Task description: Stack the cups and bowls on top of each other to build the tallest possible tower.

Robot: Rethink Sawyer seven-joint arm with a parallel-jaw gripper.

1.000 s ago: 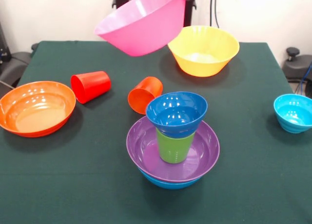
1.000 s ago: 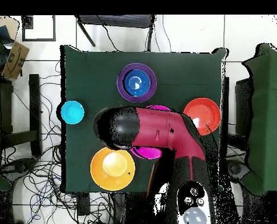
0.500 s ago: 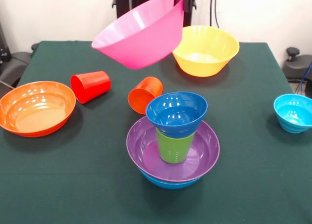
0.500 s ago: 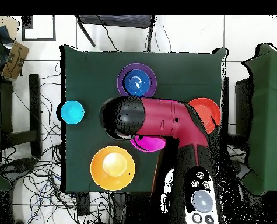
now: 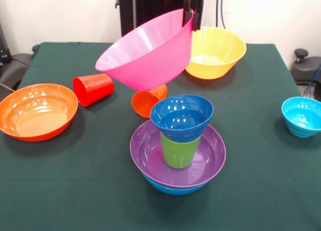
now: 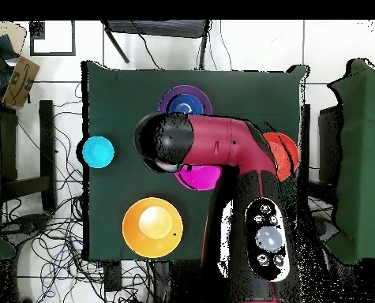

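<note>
In the front view, your gripper (image 5: 190,12) is pinching the rim of the big pink bowl (image 5: 148,52), one finger inside and one outside, so the bowl hangs tilted in the air with its open side facing up and toward 10 o'clock. It hangs that way because it is held by one edge only, and the heavy part droops down. The tower (image 5: 179,143) stands on the table at about 5 o'clock from the pink bowl: a blue bowl (image 5: 173,187) at the bottom, a purple bowl (image 5: 150,155) in it, a green cup (image 5: 178,151) upright in that, and a small dark blue bowl (image 5: 181,118) on top, open side up. You still need to bring the pink bowl over the top, I think, and level it, or it may slide off. The orange cup (image 5: 145,101) and red cup (image 5: 93,88) lie on their sides. The yellow bowl (image 5: 218,52), orange bowl (image 5: 37,111) and small cyan bowl (image 5: 302,116) sit apart. In the overhead view, the arm (image 6: 214,154) covers most of the pink bowl (image 6: 200,177), and the tower (image 6: 185,101) is at 12 o'clock from it, just beside the arm. All the pieces look shiny and smooth, so they may slip.
</note>
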